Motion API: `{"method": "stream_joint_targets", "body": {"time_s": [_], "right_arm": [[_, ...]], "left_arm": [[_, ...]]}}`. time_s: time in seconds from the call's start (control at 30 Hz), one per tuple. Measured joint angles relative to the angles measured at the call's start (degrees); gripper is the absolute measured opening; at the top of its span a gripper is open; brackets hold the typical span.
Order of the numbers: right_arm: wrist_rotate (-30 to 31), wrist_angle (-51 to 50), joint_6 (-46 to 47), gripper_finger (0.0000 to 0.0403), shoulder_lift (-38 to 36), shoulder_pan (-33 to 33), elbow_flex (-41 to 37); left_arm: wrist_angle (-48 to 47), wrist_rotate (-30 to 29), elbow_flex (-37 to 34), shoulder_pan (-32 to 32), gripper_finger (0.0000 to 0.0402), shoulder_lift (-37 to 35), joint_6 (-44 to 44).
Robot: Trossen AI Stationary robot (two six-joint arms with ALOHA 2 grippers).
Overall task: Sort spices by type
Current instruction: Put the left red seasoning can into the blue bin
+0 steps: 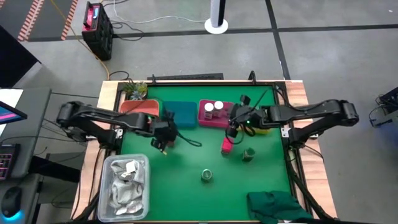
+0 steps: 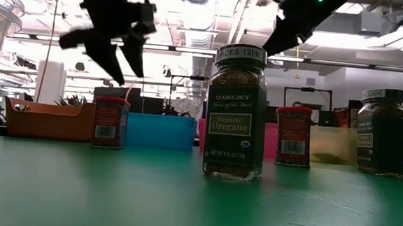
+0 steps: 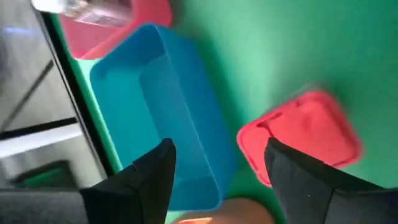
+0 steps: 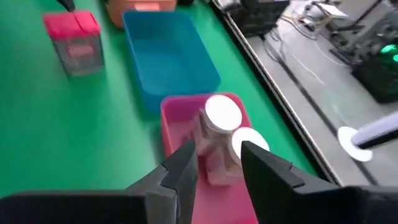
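Note:
My left gripper [image 1: 163, 144] hovers open above a pink block [image 3: 298, 134] that stands on the green mat in front of the blue bin [image 3: 168, 112]. My right gripper [image 4: 219, 152] is open above the pink bin [image 1: 214, 118], where two white-capped jars [image 4: 222, 115] stand upright. A second pink block [image 1: 227, 145] stands on the mat near the right gripper. Two greenish glass jars [image 1: 249, 154] [image 1: 207, 176] stand upright farther toward the near edge. In the low view the nearer one is an oregano jar [image 2: 235, 115]. No foil packets show.
An orange bin [image 1: 140, 107] and a yellowish bin [image 1: 264, 129] flank the blue and pink ones along the far edge. A clear tub of crumpled grey cloth sits at the near left corner, and a dark green cloth [image 1: 277, 205] at the near right.

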Motion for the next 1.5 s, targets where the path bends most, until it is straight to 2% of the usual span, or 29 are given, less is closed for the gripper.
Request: {"method": "stream_joint_targets", "body": {"time_s": [0.13,0.27,0.4,0.57,0.73,0.87,1.07,1.23,1.5], "right_arm": [[3.8,-2.6,1.4,0.0154,-2.3,1.7,0.0],[5.0,-3.4,2.1,0.0154,-4.5,2.5,-0.3],[5.1,-3.0,2.1,0.0154,-6.5,2.4,-1.5],[5.1,-0.6,2.1,0.0154,-8.2,0.9,-4.5],[5.1,1.3,2.6,0.0154,-8.3,-0.1,-6.8],[4.9,4.1,2.6,0.0154,-8.3,0.1,-8.7],[4.9,5.4,2.5,0.0154,-8.3,0.6,-9.1],[4.8,6.4,2.4,0.0154,-8.3,1.9,-9.1],[4.8,8.4,2.1,0.0154,-8.3,2.7,-9.1]], "left_arm": [[-0.4,-1.0,0.0,-1.2,0.0233,3.7,6.5],[-1.4,-1.3,0.0,-2.2,0.0233,4.5,10.6],[-2.2,-0.3,0.2,-2.2,0.0233,3.9,12.8],[-3.7,-0.2,4.2,-2.2,0.0233,3.9,12.8],[-16.0,1.2,8.7,-2.5,0.0233,4.1,18.1],[-21.1,4.4,8.6,-2.5,0.0233,4.6,30.1],[-17.3,6.3,8.6,-2.9,0.0236,4.6,41.6],[-17.9,9.1,8.5,-2.9,0.0254,4.6,48.9],[-14.4,13.7,7.8,-2.7,0.0277,4.5,51.0]]}}
